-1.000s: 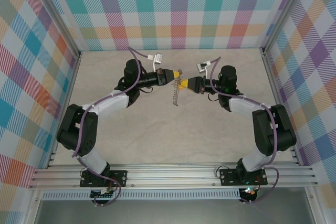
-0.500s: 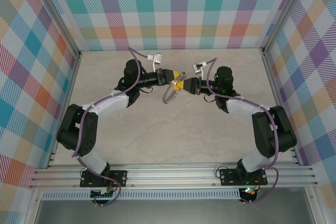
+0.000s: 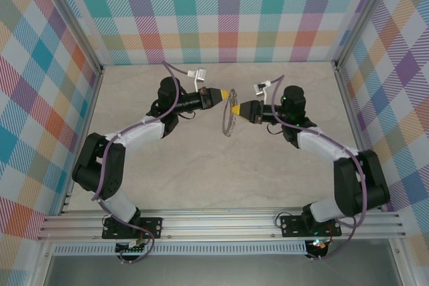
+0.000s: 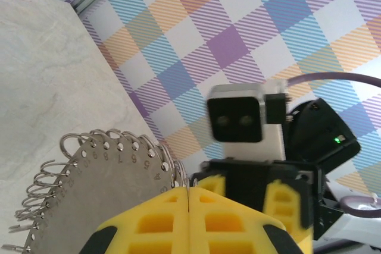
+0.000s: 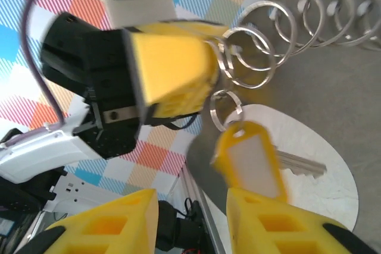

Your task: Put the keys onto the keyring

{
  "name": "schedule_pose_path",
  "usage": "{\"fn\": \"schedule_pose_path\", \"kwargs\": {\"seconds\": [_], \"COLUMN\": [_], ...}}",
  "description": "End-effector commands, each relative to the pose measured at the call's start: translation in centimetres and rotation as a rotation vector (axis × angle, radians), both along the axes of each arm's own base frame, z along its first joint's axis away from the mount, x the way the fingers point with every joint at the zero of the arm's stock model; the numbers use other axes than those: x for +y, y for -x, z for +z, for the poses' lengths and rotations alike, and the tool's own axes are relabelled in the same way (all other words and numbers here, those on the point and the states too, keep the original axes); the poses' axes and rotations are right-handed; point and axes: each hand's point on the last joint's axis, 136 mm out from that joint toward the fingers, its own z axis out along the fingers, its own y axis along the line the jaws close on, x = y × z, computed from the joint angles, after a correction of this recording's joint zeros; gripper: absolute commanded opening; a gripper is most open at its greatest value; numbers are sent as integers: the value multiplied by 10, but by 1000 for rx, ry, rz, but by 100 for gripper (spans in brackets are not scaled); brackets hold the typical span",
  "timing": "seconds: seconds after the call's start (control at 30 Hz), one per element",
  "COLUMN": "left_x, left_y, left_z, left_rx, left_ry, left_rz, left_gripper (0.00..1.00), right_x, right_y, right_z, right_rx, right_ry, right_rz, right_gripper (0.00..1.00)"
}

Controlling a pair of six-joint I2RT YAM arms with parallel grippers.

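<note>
The keyring is a grey numbered metal disc (image 4: 110, 178) edged with several split rings (image 5: 296, 15); it hangs between the arms (image 3: 229, 120). My left gripper (image 3: 229, 93) (image 4: 189, 190) is shut on its top edge, with a thin sliver of metal pinched between the yellow fingers. In the right wrist view the key (image 5: 299, 165) is silver, with a yellow tag (image 5: 250, 160), and it dangles from a small ring (image 5: 226, 109) just below the left gripper's tip. My right gripper (image 3: 234, 107) (image 5: 193, 199) is open, and the tag lies against its right finger (image 5: 280, 227).
The disc hangs above the beige table (image 3: 201, 165), toward its back. Plaid walls (image 3: 228, 11) and aluminium posts close in three sides. The right arm's camera block (image 4: 241, 120) faces the left wrist at close range.
The right gripper pushed left toward the left one, then drew back to the right. The disc swung left and tilted, then came back but still hangs tilted.
</note>
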Motion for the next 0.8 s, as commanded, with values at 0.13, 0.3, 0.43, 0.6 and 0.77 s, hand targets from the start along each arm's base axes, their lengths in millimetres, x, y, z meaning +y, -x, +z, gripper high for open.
{"fn": "schedule_pose_path", "kwargs": {"seconds": [0.13, 0.3, 0.43, 0.6, 0.77], "left_x": [3, 4, 6, 7, 8], "left_y": [-3, -9, -13, -16, -18], "left_z": [26, 29, 31, 32, 32], "left_rx": [-27, -4, 14, 30, 30], "left_ry": [120, 172, 212, 242, 249], "left_rz": [31, 54, 70, 82, 93], "left_gripper": [0, 0, 0, 0, 0], "right_x": [-24, -26, -21, -10, 7], "right_y": [-10, -28, -42, -52, -53], "right_z": [45, 66, 68, 73, 73], "right_rx": [-114, -166, -167, -169, -169], "right_ry": [-15, -90, -152, -207, -211], "right_rz": [-164, -221, -217, -199, -163], "right_gripper": [40, 40, 39, 34, 31]}}
